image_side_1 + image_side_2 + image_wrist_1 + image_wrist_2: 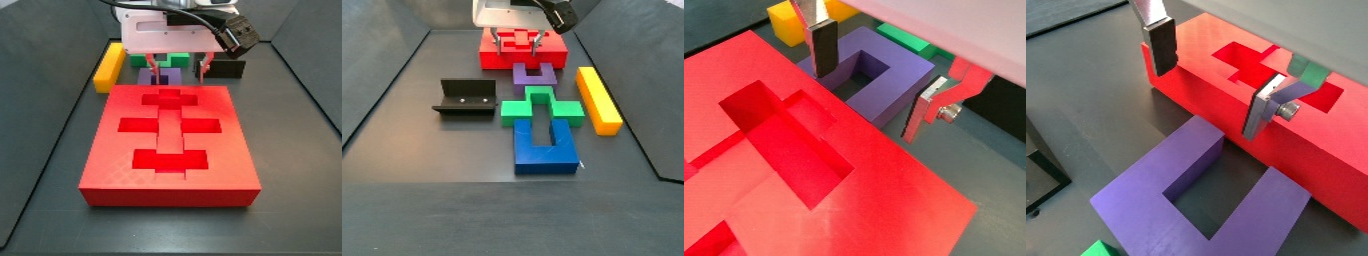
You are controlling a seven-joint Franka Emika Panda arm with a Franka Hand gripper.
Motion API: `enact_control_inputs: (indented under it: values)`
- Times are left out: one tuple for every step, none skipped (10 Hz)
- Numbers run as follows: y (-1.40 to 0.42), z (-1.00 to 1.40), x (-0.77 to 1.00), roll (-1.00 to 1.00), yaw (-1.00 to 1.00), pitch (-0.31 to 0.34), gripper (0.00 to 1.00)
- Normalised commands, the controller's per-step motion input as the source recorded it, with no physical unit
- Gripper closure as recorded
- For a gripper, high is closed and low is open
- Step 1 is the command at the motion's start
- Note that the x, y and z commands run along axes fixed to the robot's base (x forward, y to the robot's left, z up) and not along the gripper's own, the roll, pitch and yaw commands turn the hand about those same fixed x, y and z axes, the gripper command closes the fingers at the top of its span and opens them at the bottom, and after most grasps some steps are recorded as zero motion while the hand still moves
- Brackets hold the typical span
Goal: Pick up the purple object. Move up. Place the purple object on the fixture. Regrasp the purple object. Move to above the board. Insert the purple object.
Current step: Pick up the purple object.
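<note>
The gripper (527, 42) hangs low over the purple object (536, 74), fingers spread apart w/ nothing between them: in both wrist views the fingers still hover above the piece, so they aren't yet straddling a prong or touching it. The purple object lies flat on the table, right against the near edge of the board (171, 140); in a side view the board is at 12 o'clock from it, the green cross-shaped block (543, 107) just beside it at 6 o'clock, the long yellow bar (599, 98) at approx 4 o'clock, and the fixture (465, 98) well apart at approx 8 o'clock. The blue block (544, 145) sits beyond the green one, at 6 o'clock. Judging by its look, the piece is a rigid plastic-type block, prob. light, w/ smooth flat faces: it won't deform but could slip or twist if pinched off-centre. Best hold is likely across the two flat sides of a single prong, pads square to the faces, mid-height, keeping clear of the board's edge.
</note>
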Motion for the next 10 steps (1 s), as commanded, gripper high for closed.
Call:
enact_control_inputs:
  values:
    - [0.26, 0.0, -0.03, 0.08, 0.12, -0.069, 0.0]
    - [0.21, 0.0, 0.0, 0.08, 0.21, -0.083, 0.0]
    - [0.17, 0.0, 0.02, 0.11, 0.21, -0.037, 0.0]
    - [0.03, -0.03, 0.01, 0.11, 0.14, 0.0, 0.0]
    - [0.0, -0.14, 0.0, 0.07, 0.03, 0.0, 0.0]
    - [0.0, -0.18, 0.03, 0.08, 0.0, 0.0, 0.0]
    - [0.0, -0.13, 0.35, 0.13, -0.07, 0.016, 0.0]
    - [0.01, -0.23, 0.5, 0.12, -0.13, 0.02, 0.0]
    - [0.04, -0.31, 0.54, 0.11, -0.13, 0.029, 0.0]
    - [0.08, -0.41, 0.49, 0.11, -0.11, 0.027, 0.0]
